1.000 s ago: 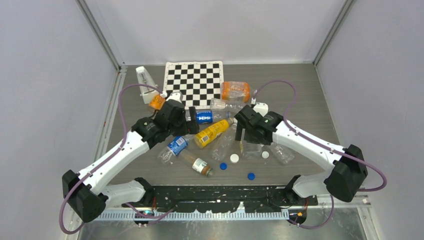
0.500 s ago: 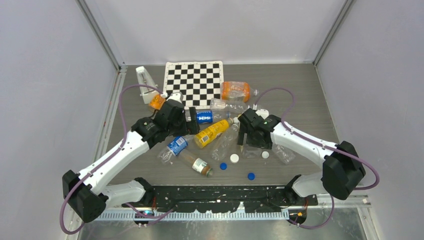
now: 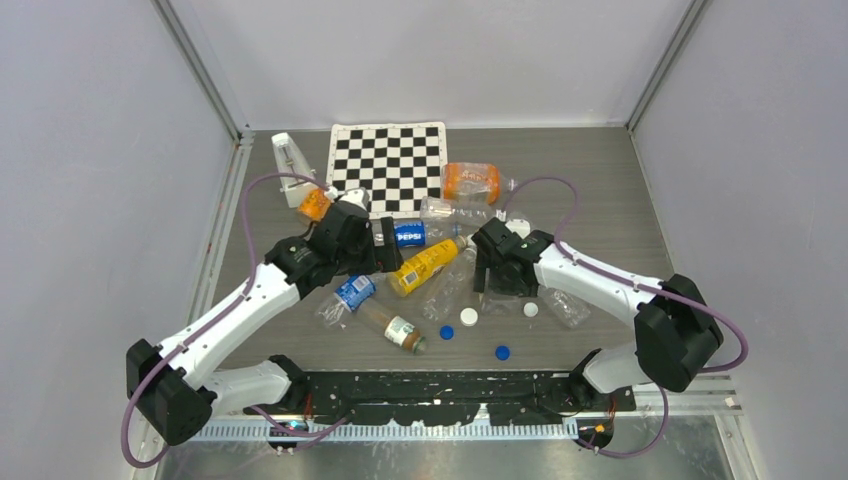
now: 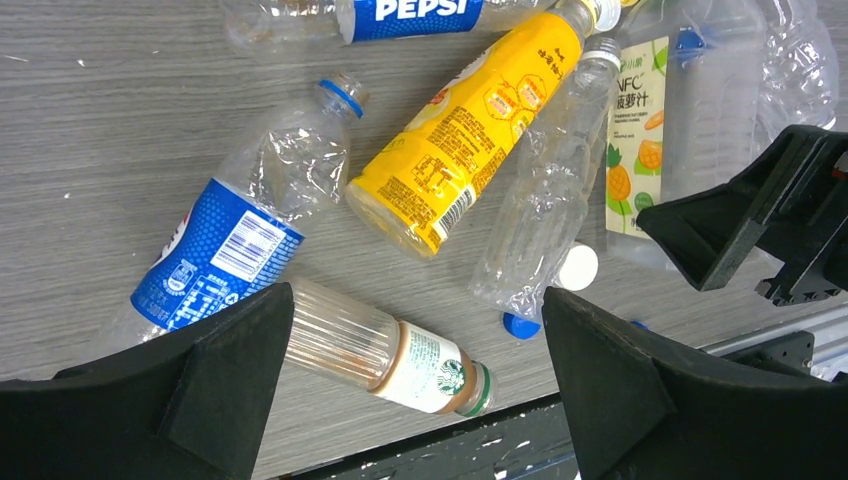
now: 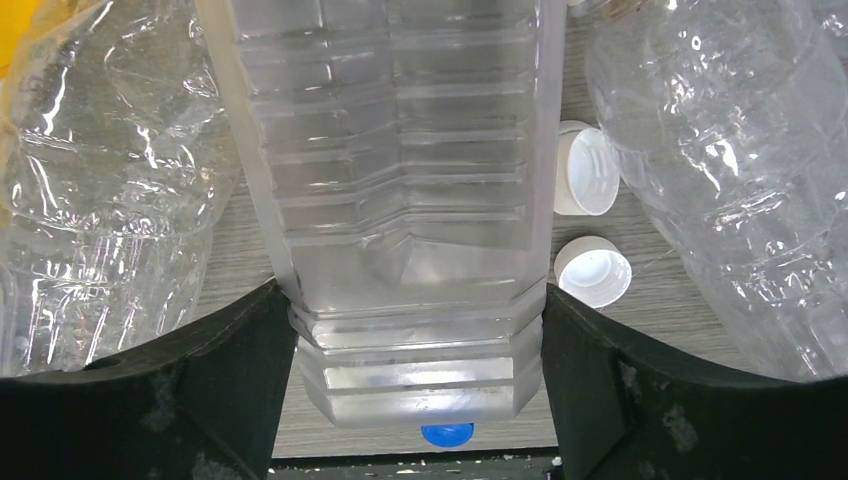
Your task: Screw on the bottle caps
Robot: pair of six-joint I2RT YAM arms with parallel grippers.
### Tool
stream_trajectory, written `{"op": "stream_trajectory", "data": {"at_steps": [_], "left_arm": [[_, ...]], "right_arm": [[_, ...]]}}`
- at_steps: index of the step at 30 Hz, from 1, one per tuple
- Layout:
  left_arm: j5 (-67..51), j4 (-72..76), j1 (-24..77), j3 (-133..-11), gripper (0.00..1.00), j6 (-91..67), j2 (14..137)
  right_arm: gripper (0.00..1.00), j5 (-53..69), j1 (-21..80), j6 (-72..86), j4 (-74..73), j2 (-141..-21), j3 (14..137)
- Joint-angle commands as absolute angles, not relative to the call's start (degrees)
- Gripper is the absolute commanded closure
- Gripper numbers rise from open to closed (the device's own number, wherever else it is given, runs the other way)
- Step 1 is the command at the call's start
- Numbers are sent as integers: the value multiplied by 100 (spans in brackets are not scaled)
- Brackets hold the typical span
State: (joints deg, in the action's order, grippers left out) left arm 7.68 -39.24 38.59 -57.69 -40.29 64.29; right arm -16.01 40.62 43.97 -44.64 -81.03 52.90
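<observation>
Now right tool (image 5: 417,305) clamps the clear bottle (image 5: 400,150); white caps (image 5: 592,272) lie beside one finger; left tool (image 4: 416,292) gapes.

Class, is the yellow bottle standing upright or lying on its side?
On its side: the yellow bottle lies lengthwise on the table.

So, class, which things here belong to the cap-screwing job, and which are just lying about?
Job: small round white plastic caps; small round blue plastic caps; clear square plastic bottle; blue-labelled clear plastic bottle.
Lying about: black-and-white checkerboard sheet; white tapered plastic object.
</observation>
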Motion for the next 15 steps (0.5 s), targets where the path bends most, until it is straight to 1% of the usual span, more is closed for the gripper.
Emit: {"op": "stream_trajectory", "data": {"at_steps": [1,2,5,9,11,12,13,15], "left_arm": [[500,-3510,3837,-5674,2,-4096,6308],[455,-3449,3833,-5651,2,-4096,6275],[266,-3092,3832,-5499,2,-4094,6068],[151,-2435,3832,-5190,2,-4140,5612],[100,-2043,3835,-5006,2,-4212,5389],[58,-1755,3836,-4937,2,-4252,5301],[27,-1545,3831,-4859,2,-4299,5219],[-134,-1113,3831,-4730,1,-4419,5099]], "right_arm": [[21,-1691,4042,4348,-4306,-7944,5316],[26,-1693,4042,4354,-4372,-7763,5341],[36,-1680,4043,4328,-4540,-7150,5407],[53,-1594,4043,4232,-4647,-6352,5505],[69,-1514,4043,4213,-4567,-5971,5506],[73,-1446,4043,4211,-4498,-5846,5486],[81,-1404,4039,4215,-4317,-5601,5417],[88,-1245,4047,4238,-3898,-5262,5244]]}}
